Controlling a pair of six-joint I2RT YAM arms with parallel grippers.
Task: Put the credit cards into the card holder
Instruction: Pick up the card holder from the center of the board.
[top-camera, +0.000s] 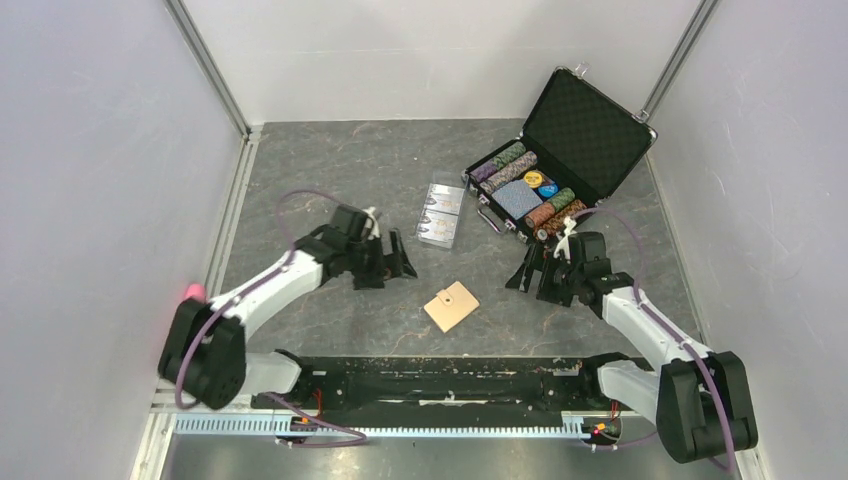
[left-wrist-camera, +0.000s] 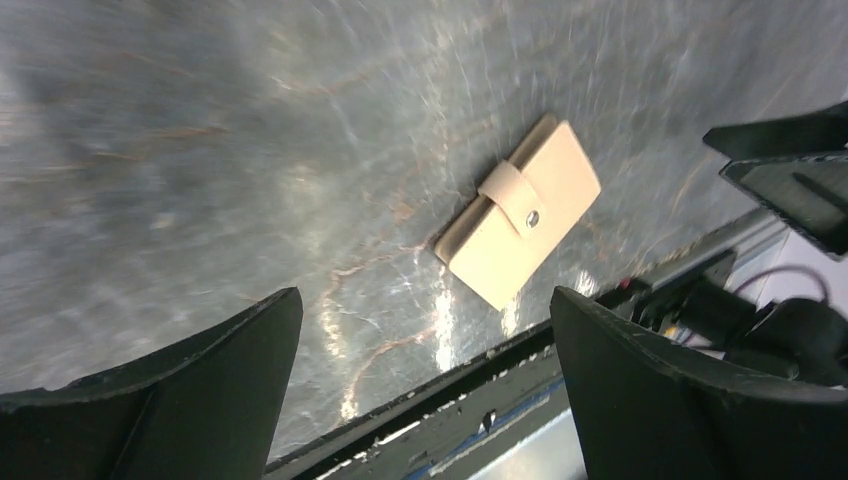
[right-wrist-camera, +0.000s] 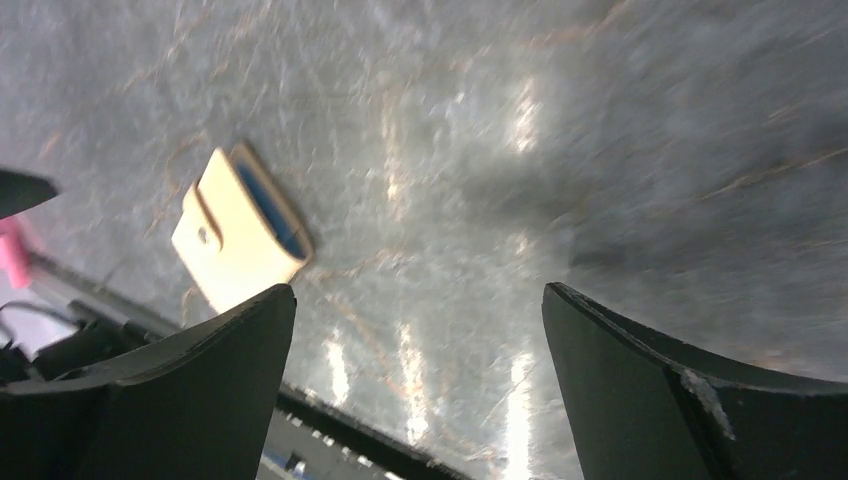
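Observation:
The tan card holder (top-camera: 451, 306) lies closed and snapped on the grey table near the front middle. It also shows in the left wrist view (left-wrist-camera: 520, 213) and in the right wrist view (right-wrist-camera: 238, 230), where a strip of blue lining shows at its edge. The credit cards (top-camera: 441, 213) lie in a short row of pale glossy rectangles behind it, left of the case. My left gripper (top-camera: 388, 262) is open and empty, left of the holder and in front of the cards. My right gripper (top-camera: 532, 273) is open and empty, to the right of the holder.
An open black poker-chip case (top-camera: 548, 168) with chip rows and a blue deck stands at the back right, just behind my right gripper. White walls close in both sides. The black base rail (top-camera: 440, 380) runs along the near edge.

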